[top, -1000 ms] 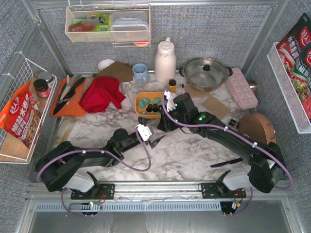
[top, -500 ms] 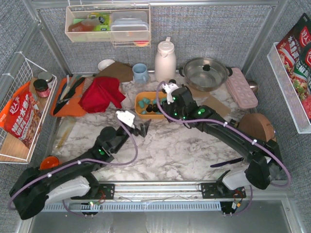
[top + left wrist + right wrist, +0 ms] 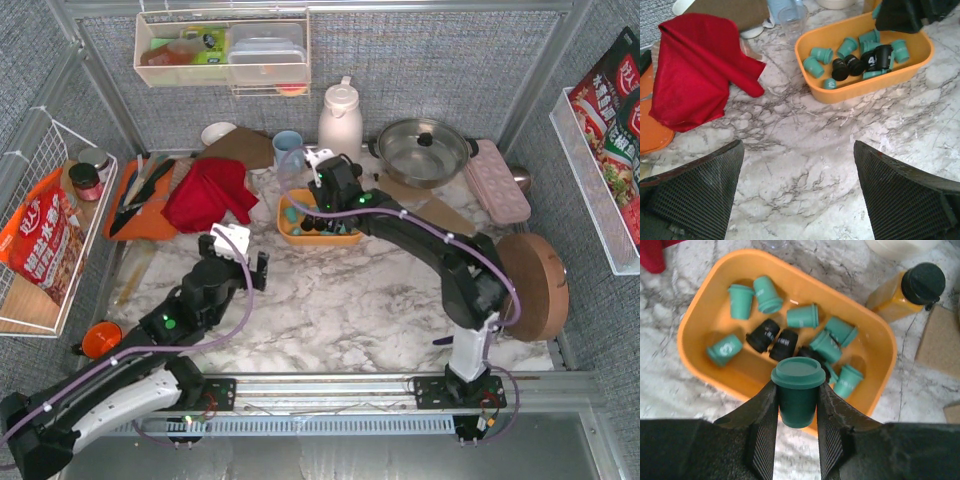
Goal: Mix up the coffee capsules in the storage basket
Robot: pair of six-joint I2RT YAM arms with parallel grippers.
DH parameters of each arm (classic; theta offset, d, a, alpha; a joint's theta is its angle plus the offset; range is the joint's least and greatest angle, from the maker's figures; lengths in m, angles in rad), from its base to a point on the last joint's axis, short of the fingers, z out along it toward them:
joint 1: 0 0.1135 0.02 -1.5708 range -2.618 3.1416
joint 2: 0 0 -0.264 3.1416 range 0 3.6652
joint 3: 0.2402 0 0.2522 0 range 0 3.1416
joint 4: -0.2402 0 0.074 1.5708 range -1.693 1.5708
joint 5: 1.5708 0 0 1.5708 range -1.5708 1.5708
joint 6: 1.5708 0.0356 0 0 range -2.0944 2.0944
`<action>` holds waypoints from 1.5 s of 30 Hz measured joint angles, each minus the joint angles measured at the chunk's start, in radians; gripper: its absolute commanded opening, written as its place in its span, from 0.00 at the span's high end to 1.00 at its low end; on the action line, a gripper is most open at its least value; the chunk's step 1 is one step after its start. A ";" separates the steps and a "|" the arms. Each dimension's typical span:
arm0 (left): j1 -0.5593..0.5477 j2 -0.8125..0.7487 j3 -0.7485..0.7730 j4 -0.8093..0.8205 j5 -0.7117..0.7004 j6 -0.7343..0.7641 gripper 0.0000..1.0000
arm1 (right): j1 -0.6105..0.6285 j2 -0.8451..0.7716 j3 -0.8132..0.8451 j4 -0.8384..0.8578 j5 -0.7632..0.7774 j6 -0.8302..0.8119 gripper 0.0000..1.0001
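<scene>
Right gripper (image 3: 797,392) has swung forward, clamping a teal capsule (image 3: 798,374) above the storage basket (image 3: 685,332); left gripper (image 3: 800,192) gapes (empty) near the red cloth (image 3: 695,70) on marble tabletop (image 3: 805,130).

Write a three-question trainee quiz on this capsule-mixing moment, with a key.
1. True or false: the right gripper is clamped on a teal coffee capsule, lid up.
2. The left gripper is: A) open, holding nothing; B) shut, holding nothing; C) shut on a capsule.
3. Fill in: apart from the teal ones, the capsules lying in the storage basket are ____.

Key: 1 true; 2 A; 3 black.
</scene>
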 measured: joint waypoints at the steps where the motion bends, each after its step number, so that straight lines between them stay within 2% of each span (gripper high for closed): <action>1: 0.000 -0.016 -0.008 -0.020 -0.007 -0.003 0.01 | -0.002 0.039 0.032 0.002 0.008 0.000 0.92; 7: 0.000 -0.076 -0.017 -0.041 -0.048 -0.025 0.01 | -0.009 0.235 0.213 -0.018 0.028 0.016 0.88; 12: 0.000 -0.101 -0.019 -0.058 -0.090 -0.038 0.01 | -0.010 0.296 0.254 -0.022 0.006 0.081 0.76; 16: 0.000 -0.120 -0.024 -0.059 -0.105 -0.050 0.01 | -0.010 0.329 0.263 -0.024 -0.012 0.133 0.57; 17: 0.000 -0.124 -0.027 -0.060 -0.111 -0.050 0.01 | -0.010 0.335 0.264 -0.025 -0.013 0.143 0.50; 20: 0.000 -0.129 -0.032 -0.062 -0.117 -0.050 0.01 | -0.014 0.344 0.269 -0.035 -0.026 0.166 0.26; 21: 0.000 -0.130 -0.032 -0.062 -0.120 -0.050 0.01 | -0.016 0.344 0.271 -0.044 -0.029 0.170 0.09; 22: 0.000 -0.130 -0.032 -0.062 -0.120 -0.050 0.01 | -0.018 0.344 0.272 -0.046 -0.029 0.175 0.02; 26: 0.000 -0.129 -0.037 -0.058 -0.128 -0.050 0.01 | -0.023 0.309 0.242 -0.063 -0.028 0.179 0.01; 31: 0.000 -0.125 -0.039 -0.058 -0.135 -0.050 0.01 | -0.029 0.168 0.130 -0.046 0.013 0.171 0.01; 38: 0.000 -0.139 -0.058 -0.043 -0.138 -0.038 0.01 | -0.057 -0.134 -0.140 0.023 0.199 0.120 0.01; 45: 0.000 -0.176 -0.095 -0.003 -0.139 -0.018 0.01 | -0.111 -0.442 -0.440 0.111 0.322 0.043 0.01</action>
